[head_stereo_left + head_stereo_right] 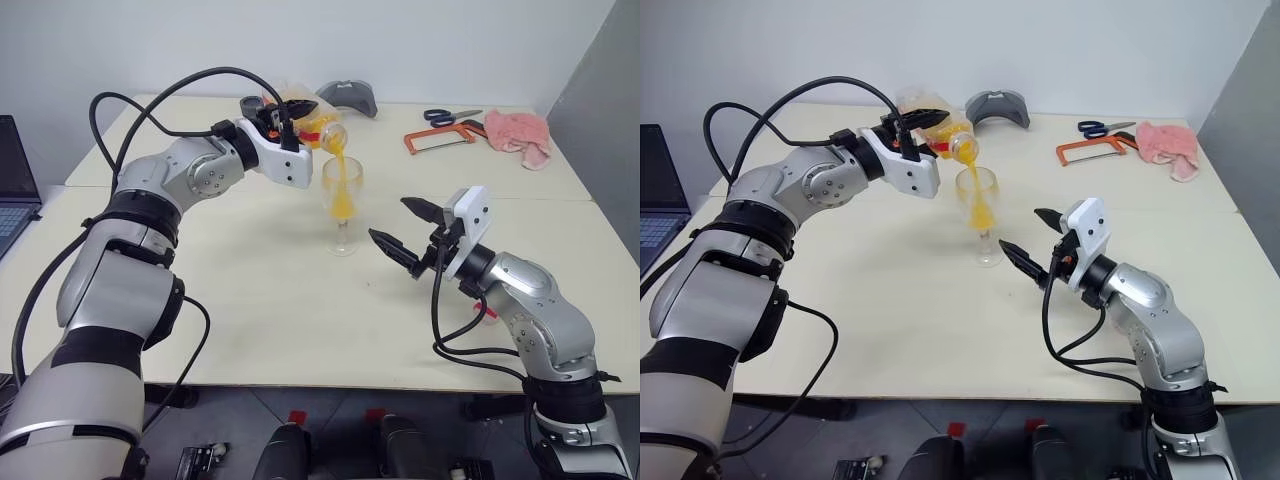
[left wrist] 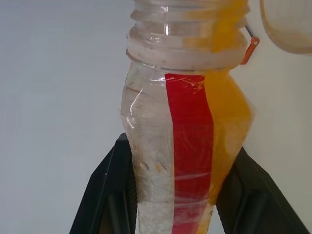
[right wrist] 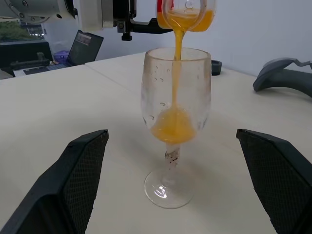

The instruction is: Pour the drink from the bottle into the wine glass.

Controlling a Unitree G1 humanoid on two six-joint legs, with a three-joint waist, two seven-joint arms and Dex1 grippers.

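A: Surface?
B: You've got a cream table, white wall behind; saw, scissors, pink cloth upper right.
A: Jaws?
B: Left gripper pinches the tilted bottle, drink streaming into the glass at centre. Right gripper spread beside it.

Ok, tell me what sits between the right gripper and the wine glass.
Nothing. In the right wrist view the open right gripper faces the wine glass across bare table; its fingers stand apart from the glass.
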